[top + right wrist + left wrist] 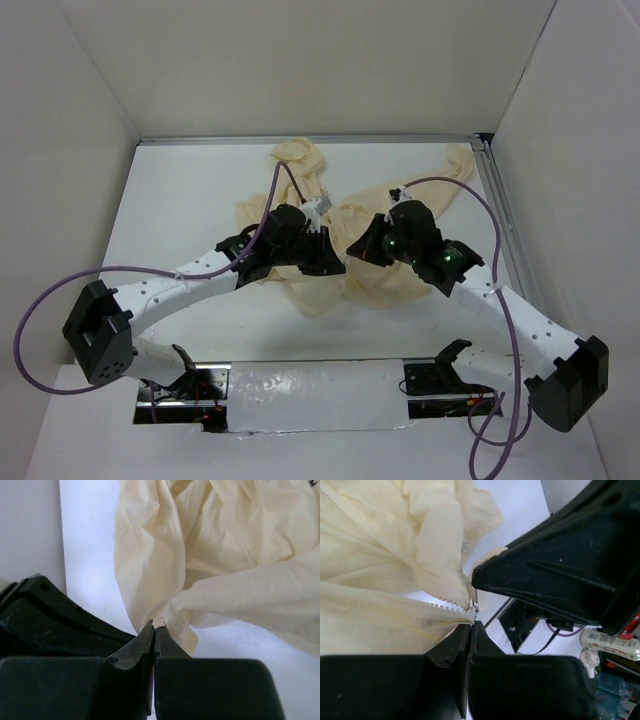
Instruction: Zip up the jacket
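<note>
I saw my left arm [185,285] clad in white shells dotted with small dark holes, with black housings at the joints. My right arm [525,320] matched it. A purple cable [100,268] looped off each one. Green lights [447,258] glowed on the right wrist. The right gripper [154,625] was matte black and wedge-shaped.

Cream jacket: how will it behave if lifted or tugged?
Probably floppy: the thin cream fabric jacket lies wrinkled, bunched in soft folds. Likely light, so a tug may drag the whole garment across the white table. The zipper teeth look like its only firmer line.
</note>
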### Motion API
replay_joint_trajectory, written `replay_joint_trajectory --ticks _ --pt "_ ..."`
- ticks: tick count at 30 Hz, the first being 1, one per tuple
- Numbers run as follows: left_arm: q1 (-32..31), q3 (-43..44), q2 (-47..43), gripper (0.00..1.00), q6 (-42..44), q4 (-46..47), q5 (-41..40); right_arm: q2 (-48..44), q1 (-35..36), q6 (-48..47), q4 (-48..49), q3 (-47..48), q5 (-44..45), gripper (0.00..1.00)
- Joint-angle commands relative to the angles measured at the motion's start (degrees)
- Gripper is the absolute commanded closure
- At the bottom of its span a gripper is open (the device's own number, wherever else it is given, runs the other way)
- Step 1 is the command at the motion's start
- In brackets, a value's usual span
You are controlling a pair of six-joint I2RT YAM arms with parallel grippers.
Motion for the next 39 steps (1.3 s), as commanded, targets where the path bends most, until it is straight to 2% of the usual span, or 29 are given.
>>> replay_joint_trajectory --ticks 1,6,8,9,10,12,15,20,24,28,34,39 --pt "-3.3 -2.6 -1.9 1.0 1.0 -6.6 4.9 3.3 -4.5 6.9 10.1 4.0 1.0 1.0" --pt "-4.9 -4.6 -1.3 1.0 1.2 -8.8 5.7 6.0 -6.7 10.8 14.1 4.5 -0.5 1.0" --pt "-5.1 -4.8 -0.2 1.0 1.4 -10.2 5.3 6.2 -6.7 6.1 15.6 5.1 -2.5 1.0" --pt "-4.9 -4.5 0.1 1.0 0.8 -12.2 2.9 6.5 -6.3 2.3 15.3 5.9 -8.1 1.0" --pt "-4.9 -3.7 0.4 1.0 1.1 -12.8 1.9 6.7 -5.8 -6.3 11.7 8.2 -11.0 1.0" --pt "-3.5 -2.2 0.7 1.0 2.6 -13.3 1.4 6.7 -2.5 -15.3 4.0 9.8 -9.3 1.0" --pt "-0.5 0.3 0.8 1.0 5.9 -12.0 2.4 2.4 3.5 -23.3 0.3 6.3 -4.9 1.0" --pt "3.4 4.9 2.3 1.0 13.5 -10.4 7.4 -2.3 7.4 -27.2 -1.0 2.9 -1.7 1.0" --pt "3.8 9.5 5.4 1.0 18.5 -13.3 6.3 -1.7 7.5 -23.5 -3.1 4.1 4.1 1.0" --pt "2.9 7.9 5.3 1.0 23.7 -10.3 8.7 0.8 7.4 -20.4 -1.1 6.7 2.8 1.0" --pt "1.7 7.0 5.4 1.0 25.7 -8.9 10.0 3.1 7.4 -13.1 5.8 8.0 12.8 1.0" --pt "1.5 5.3 5.0 1.0 25.7 -7.7 12.7 5.8 5.6 3.5 8.2 8.1 19.9 1.0"
